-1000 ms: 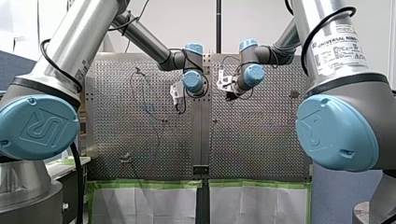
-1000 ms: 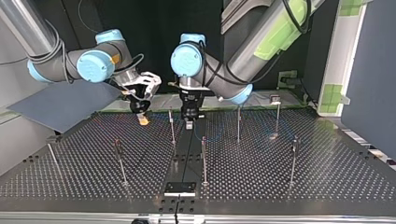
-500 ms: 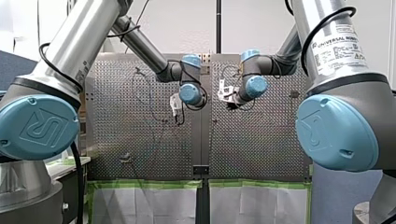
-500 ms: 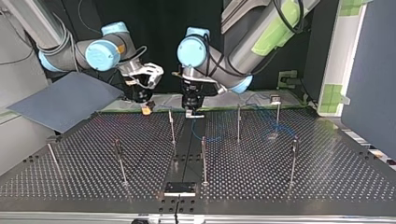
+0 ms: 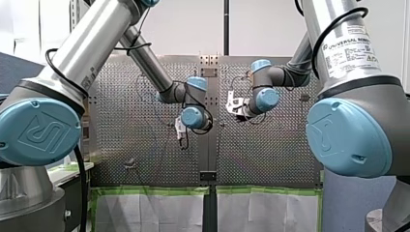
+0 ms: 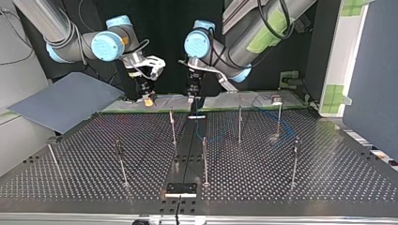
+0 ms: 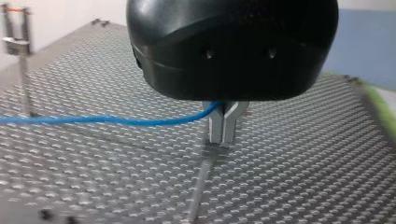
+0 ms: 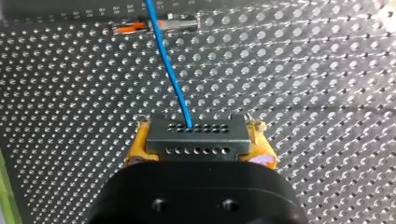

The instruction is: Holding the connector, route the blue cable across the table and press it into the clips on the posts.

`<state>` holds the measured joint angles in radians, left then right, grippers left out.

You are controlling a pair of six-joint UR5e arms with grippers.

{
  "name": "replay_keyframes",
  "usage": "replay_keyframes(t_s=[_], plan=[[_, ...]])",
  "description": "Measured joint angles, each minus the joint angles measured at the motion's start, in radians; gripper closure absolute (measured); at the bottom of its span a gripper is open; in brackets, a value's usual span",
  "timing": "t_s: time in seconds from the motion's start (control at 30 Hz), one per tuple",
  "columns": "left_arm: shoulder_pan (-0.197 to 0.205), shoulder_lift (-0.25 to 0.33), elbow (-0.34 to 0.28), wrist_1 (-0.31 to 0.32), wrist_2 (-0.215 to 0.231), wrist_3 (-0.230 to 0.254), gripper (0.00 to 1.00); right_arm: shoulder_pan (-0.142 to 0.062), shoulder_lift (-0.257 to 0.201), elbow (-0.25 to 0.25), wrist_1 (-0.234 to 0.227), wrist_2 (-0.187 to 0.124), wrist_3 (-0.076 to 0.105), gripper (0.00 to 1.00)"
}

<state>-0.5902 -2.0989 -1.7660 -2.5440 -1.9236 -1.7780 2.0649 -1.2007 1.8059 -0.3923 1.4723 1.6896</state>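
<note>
Right tool (image 8: 200,135) clamps connector (image 8: 196,145) near table (image 6: 281,178) edge.

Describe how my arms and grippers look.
My left arm and my right arm are silver with blue joint caps and black cables; the right bears a Universal Robots label. My left gripper is black with metal jaws; my right gripper has yellow pads.

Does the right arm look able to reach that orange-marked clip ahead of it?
Probably yes: only bare table and the blue cable lie between my right gripper and the clip, though it holds the connector.
</note>
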Motion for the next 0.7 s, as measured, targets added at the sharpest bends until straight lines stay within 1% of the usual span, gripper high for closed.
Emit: replay_keyframes(t_s=[0.23, 0.37, 0.47, 0.53, 0.6, 0.7], plan=[[-0.002, -0.018, -0.063, 0.063, 0.023, -0.007, 1.0, -0.009, 0.002, 0.059, -0.063, 0.006, -0.012, 1.0], [-0.003, -0.018, -0.099, 0.085, 0.045, -0.016, 1.0, -0.011, 0.006, 0.069, -0.083, 0.004, -0.015, 1.0], [-0.005, -0.018, -0.124, 0.084, 0.065, -0.024, 1.0, -0.019, 0.022, 0.07, -0.104, -0.011, -0.019, 1.0], [-0.006, -0.018, -0.134, 0.079, 0.072, -0.028, 1.0, -0.024, 0.039, 0.07, -0.119, -0.025, -0.017, 1.0], [-0.007, -0.019, -0.133, 0.072, 0.075, -0.031, 1.0, -0.03, 0.052, 0.068, -0.128, -0.034, -0.013, 1.0], [-0.008, -0.019, -0.114, 0.062, 0.078, -0.035, 1.0, -0.04, 0.064, 0.062, -0.135, -0.044, -0.01, 1.0]])
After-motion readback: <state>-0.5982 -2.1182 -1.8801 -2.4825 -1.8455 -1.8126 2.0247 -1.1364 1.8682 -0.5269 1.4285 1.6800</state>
